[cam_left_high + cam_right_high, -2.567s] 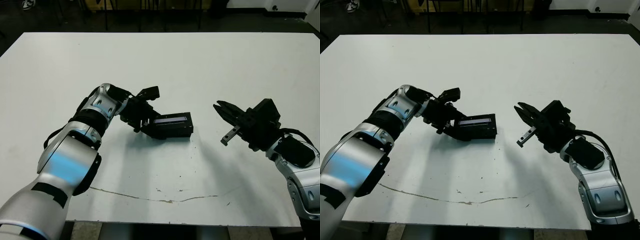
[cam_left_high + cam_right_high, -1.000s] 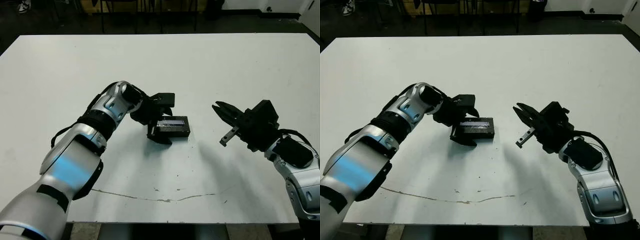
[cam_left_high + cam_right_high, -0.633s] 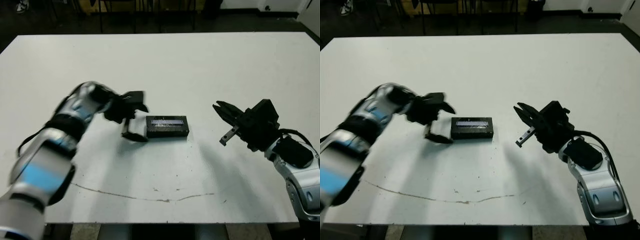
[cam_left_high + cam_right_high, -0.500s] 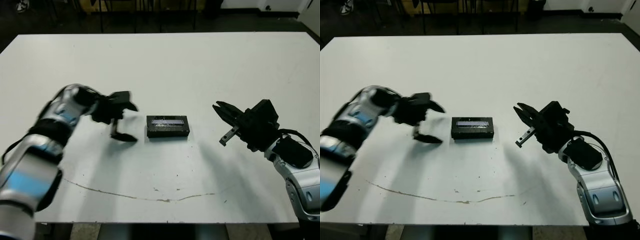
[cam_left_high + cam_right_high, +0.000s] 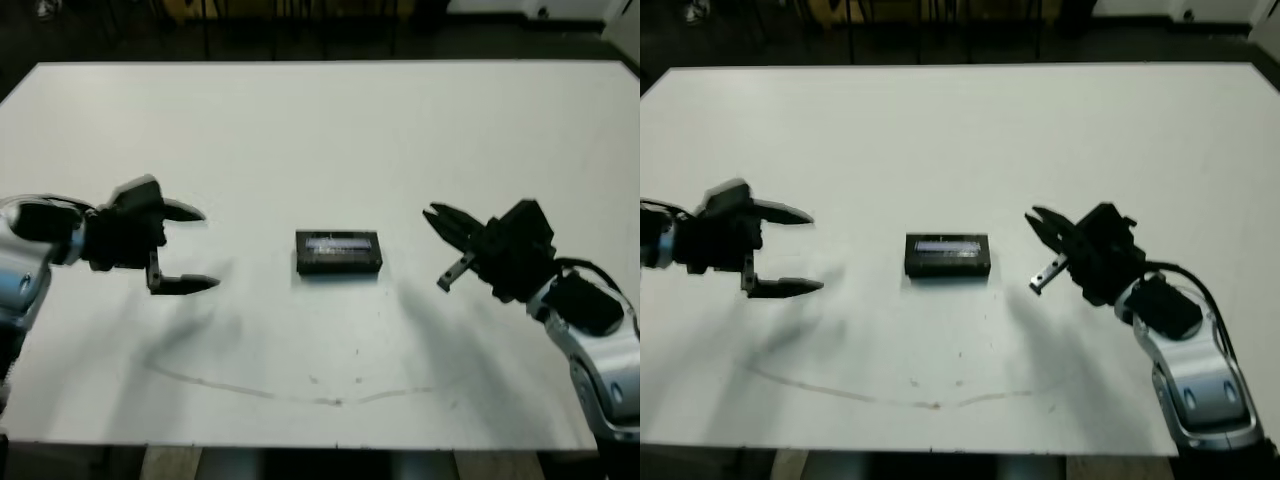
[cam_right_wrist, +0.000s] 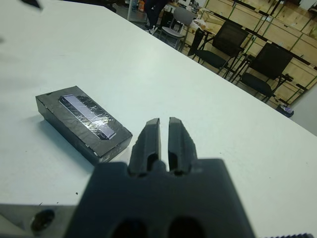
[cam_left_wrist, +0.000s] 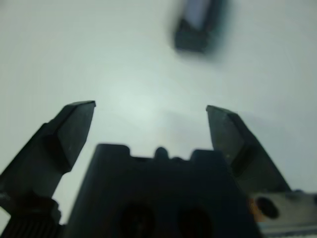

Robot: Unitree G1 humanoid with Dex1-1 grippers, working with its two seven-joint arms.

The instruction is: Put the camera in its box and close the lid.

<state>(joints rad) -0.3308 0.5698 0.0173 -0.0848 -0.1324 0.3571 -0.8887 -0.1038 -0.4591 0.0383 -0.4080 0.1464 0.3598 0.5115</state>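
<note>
Spanning the whole view, a white table (image 5: pixel 320 120) holds one closed black box (image 5: pixel 339 253) at its middle, its lid (image 6: pixel 88 111) bearing a pale bluish-grey strip under glossy wrap. Well apart on either side, the left gripper (image 5: pixel 185 248) hangs with fingers spread wide, the right gripper (image 5: pixel 445 247) with fingers pressed together.

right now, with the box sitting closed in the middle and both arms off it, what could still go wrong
The lid looks seated on the box, but no view shows every edge, so it may not be fully pressed down. The left gripper is open and blurred with motion beside the box; a swing back toward it might knock it. The right gripper hangs shut and empty close on the other side, so any forward drift could push the box.
</note>
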